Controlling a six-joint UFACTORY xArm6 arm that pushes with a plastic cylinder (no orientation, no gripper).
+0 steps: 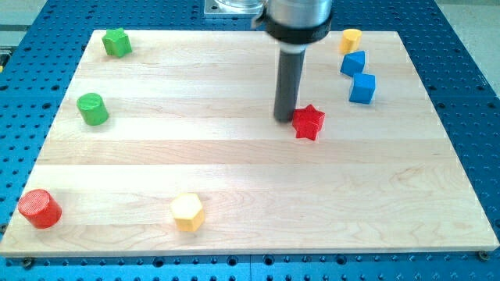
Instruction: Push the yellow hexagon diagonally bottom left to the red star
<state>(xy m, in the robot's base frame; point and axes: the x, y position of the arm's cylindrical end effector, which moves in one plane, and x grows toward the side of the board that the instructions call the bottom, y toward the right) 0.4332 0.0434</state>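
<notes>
The yellow hexagon (187,211) lies near the board's bottom edge, left of centre. The red star (308,122) lies right of centre in the upper half of the board. My tip (284,118) stands just left of the red star, touching or nearly touching it, and far to the upper right of the yellow hexagon.
A red cylinder (39,208) sits at the bottom left corner. A green cylinder (93,108) is at the left and a green block (117,42) at the top left. A small yellow block (351,39) and two blue blocks (353,62) (362,88) sit at the top right.
</notes>
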